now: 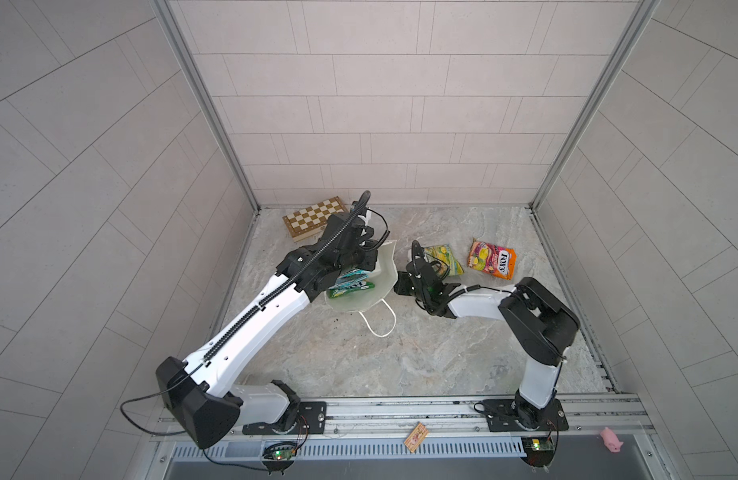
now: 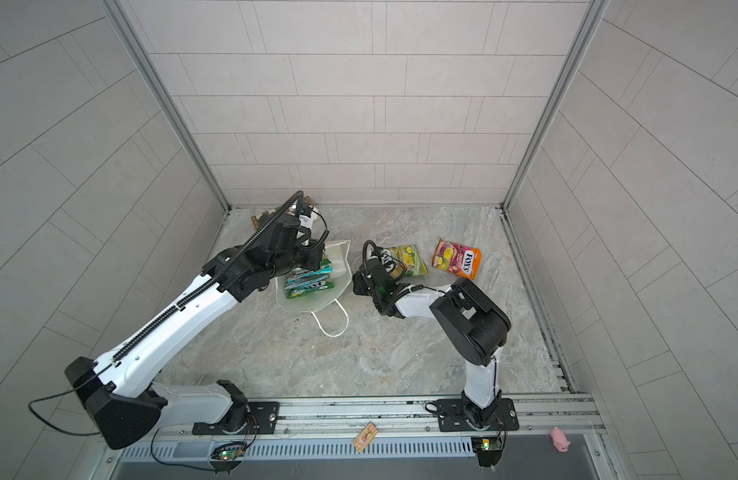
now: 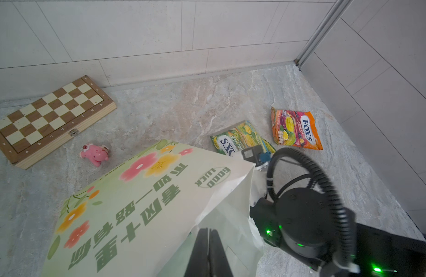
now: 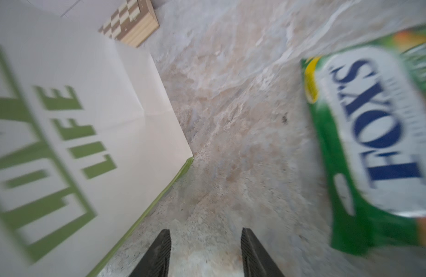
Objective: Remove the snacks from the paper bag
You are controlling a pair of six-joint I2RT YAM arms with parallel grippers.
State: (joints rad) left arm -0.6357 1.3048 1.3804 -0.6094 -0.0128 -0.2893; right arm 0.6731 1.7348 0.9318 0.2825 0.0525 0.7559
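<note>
Pinching the rim of the paper bag (image 3: pixel 135 203), the left end effector (image 3: pixel 208 233) has its two fingers pressed together on the paper, as the left wrist view shows. In both top views the bag sits on the marble-patterned worktop (image 1: pixel 400 365) left of centre, its mouth open toward the camera. One white cord handle (image 1: pixel 381 322) lies loose on the surface in front of it. Inside the bag a stack of snacks (image 1: pixel 352 286), green and teal packets, shows beneath the left arm's wrist. Two more lie outside on the worktop: a green-yellow packet (image 1: pixel 444 259) just right of the bag and a pink-orange packet (image 1: pixel 492 258) farther right, apart from it. The right end effector (image 4: pixel 204 239) is low over the worktop between the bag and the green-yellow packet, its fingers spread with only bare surface between them. A folded chessboard (image 1: pixel 313 218) lies by the back wall behind the bag, and a pink pig toy (image 3: pixel 94 153) lies near it. Another pink pig (image 1: pixel 611 438) sits on the front rail at the far right.
</note>
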